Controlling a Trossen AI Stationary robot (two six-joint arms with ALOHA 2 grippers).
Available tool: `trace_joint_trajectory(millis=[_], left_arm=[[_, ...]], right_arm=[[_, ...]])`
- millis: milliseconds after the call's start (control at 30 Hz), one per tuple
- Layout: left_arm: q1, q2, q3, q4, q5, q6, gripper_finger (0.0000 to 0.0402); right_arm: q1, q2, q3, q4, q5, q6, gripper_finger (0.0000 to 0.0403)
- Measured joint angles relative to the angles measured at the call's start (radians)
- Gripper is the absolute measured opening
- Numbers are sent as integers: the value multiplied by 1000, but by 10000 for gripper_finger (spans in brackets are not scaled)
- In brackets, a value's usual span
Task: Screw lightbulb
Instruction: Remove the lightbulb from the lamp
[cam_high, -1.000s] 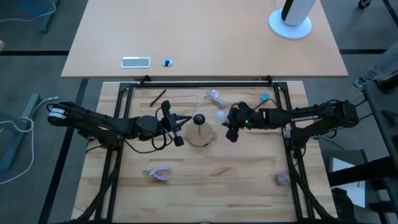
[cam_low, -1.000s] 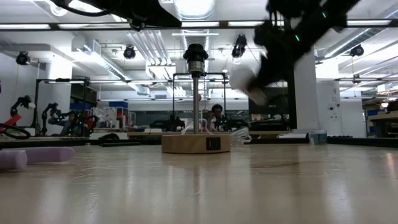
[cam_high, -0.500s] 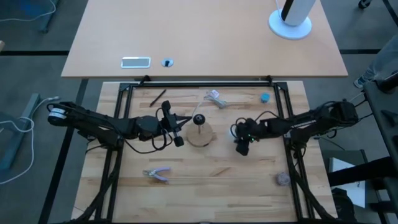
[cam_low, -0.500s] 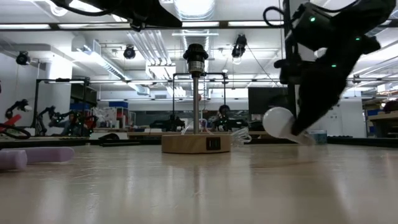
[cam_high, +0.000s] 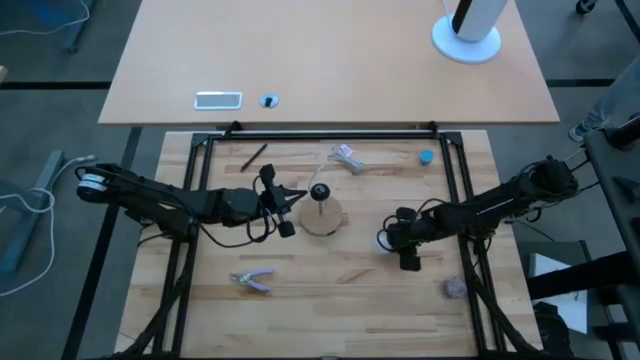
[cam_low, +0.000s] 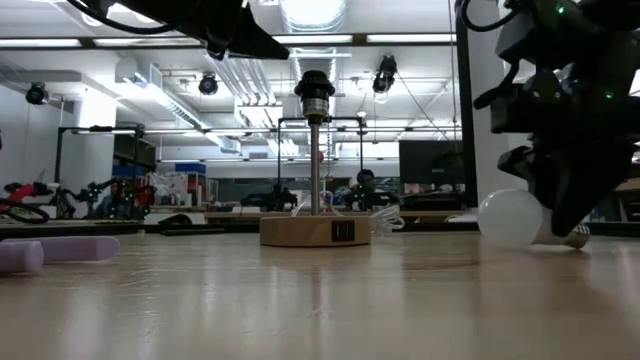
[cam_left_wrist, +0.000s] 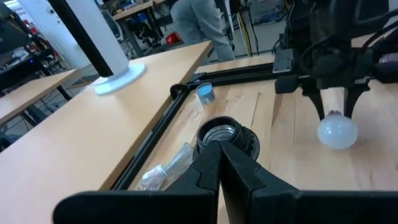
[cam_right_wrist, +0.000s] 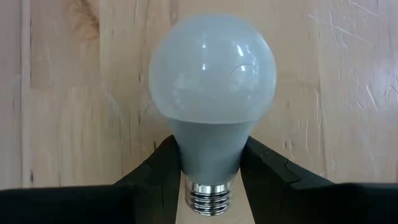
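Observation:
The lightbulb (cam_high: 384, 238), white and frosted with a grey neck and a silvery screw base, lies low at the table right of the lamp; it also shows in the low view (cam_low: 512, 216) and the left wrist view (cam_left_wrist: 337, 132). My right gripper (cam_high: 397, 241) has its fingers around it. The lamp is a round wooden disc (cam_high: 322, 219) with an upright stem and an empty black socket (cam_left_wrist: 225, 134) on top. My left gripper (cam_high: 297, 199) is shut, level, its tips just left of the socket; I cannot tell whether they touch it. My right gripper has the bulb's grey neck (cam_right_wrist: 210, 153) between its two fingers (cam_right_wrist: 163, 167), just above the screw base. The fingers point steeply down, one on each side of the neck. The bulb lies on its side, globe toward the lamp, globe at the table top (cam_low: 512, 240).
A purple-handled tool (cam_high: 253, 280) lies near left, a greyish-purple ball (cam_high: 455, 287) near right. A crumpled clear wrapper (cam_high: 345, 156), a blue cap (cam_high: 427, 157) and a black pen (cam_high: 253, 157) lie along the far side. A black frame (cam_high: 330, 134) borders the board.
My right gripper has carried the lightbulb away from the socket, toward the table's right and near edges and down. The bulb, held high beside the socket a second ago, now lies level at the table top, still in the fingers.

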Motion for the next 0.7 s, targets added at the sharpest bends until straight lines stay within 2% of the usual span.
trace_joint_trajectory(millis=[367, 700], left_arm=[[0, 0, 0, 1, 1, -20, 0], [0, 0, 0, 0, 1, -15, 0]], right_arm=[[3, 4, 24, -27, 4, -25, 159], [3, 5, 26, -24, 24, -22, 169]])
